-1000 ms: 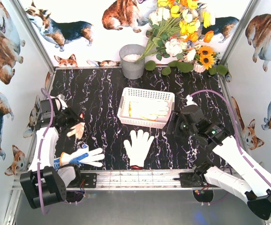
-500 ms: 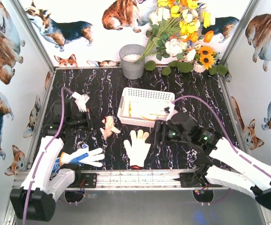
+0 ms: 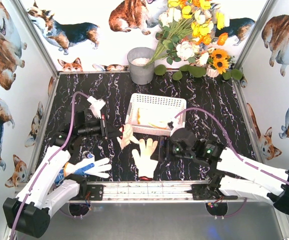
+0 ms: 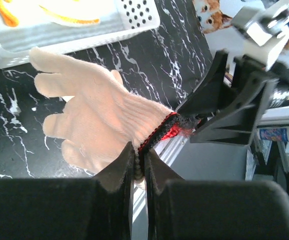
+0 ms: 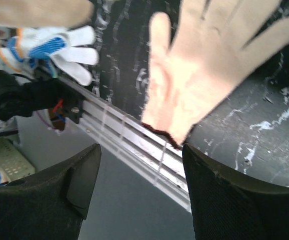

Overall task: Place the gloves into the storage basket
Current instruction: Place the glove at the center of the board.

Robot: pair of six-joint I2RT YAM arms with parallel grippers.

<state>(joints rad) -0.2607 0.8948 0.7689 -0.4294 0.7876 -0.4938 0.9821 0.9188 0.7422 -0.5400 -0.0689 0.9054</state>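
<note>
Just left of the basket (image 3: 157,97), we've brought the left gripper (image 3: 119,133) in, clamped shut on a glove (image 3: 128,135): drop looks close. We've swung the right gripper (image 5: 140,150) off the basket; it hangs wide open, empty, above the plain glove (image 3: 145,156). Dotted glove (image 3: 87,166) unmoved, still to fetch.

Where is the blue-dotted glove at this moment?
Top view: the blue-dotted glove lies flat at the table's near-left, cuff by the left arm, its fingers pointing right toward the plain white glove, just behind the metal rail.
</note>
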